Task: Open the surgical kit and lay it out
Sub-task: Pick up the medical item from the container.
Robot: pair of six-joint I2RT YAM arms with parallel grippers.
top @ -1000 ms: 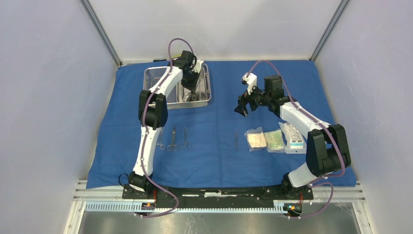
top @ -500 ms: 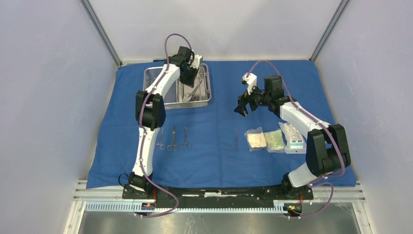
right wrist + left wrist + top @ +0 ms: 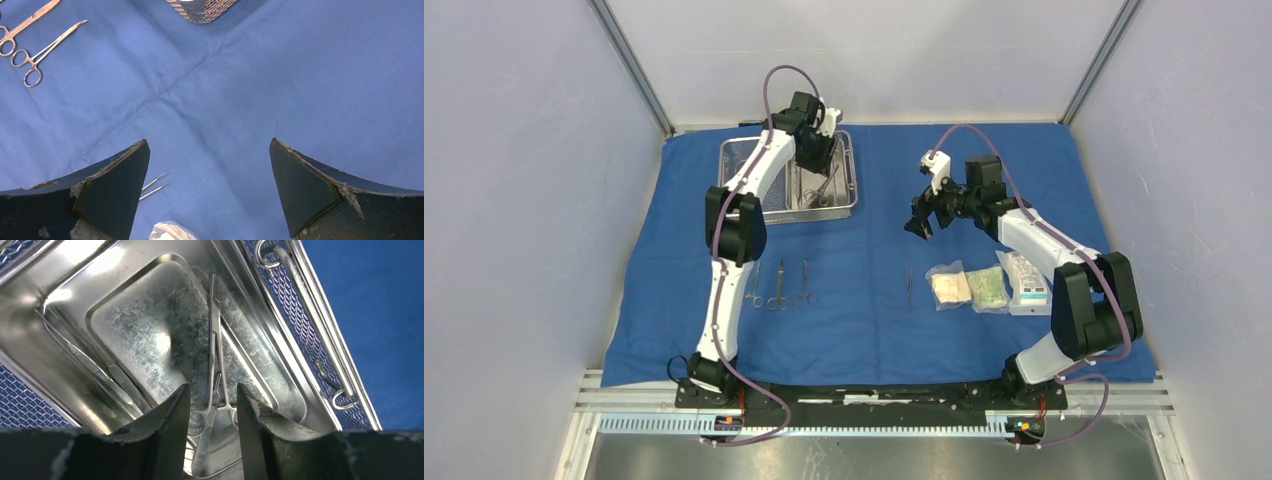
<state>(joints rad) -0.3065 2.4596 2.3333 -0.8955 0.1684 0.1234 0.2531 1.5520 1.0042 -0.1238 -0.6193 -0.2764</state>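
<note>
Above the bench's blue cloth [image 3: 874, 250], the left tool [image 3: 212, 390] is straddling, jaws apart, the forceps [image 3: 213, 325] lying in the steel pan [image 3: 140, 325], and should be pinching squarely near the hinge, while the right tool [image 3: 210, 170] is hovering agape.

Left arm [image 3: 724, 290] and right arm [image 3: 1036, 238]: white link shells, bulky black joint housings [image 3: 736, 222]. One purple cable [image 3: 776, 76] is looped along each arm, base to wrist. A white camera mount [image 3: 936, 166] is fitted at each wrist. Left tool [image 3: 213, 390] and right tool [image 3: 210, 142]: black wedge-shaped fingers [image 3: 115, 185], edges scuffed and chipped pale.
</note>
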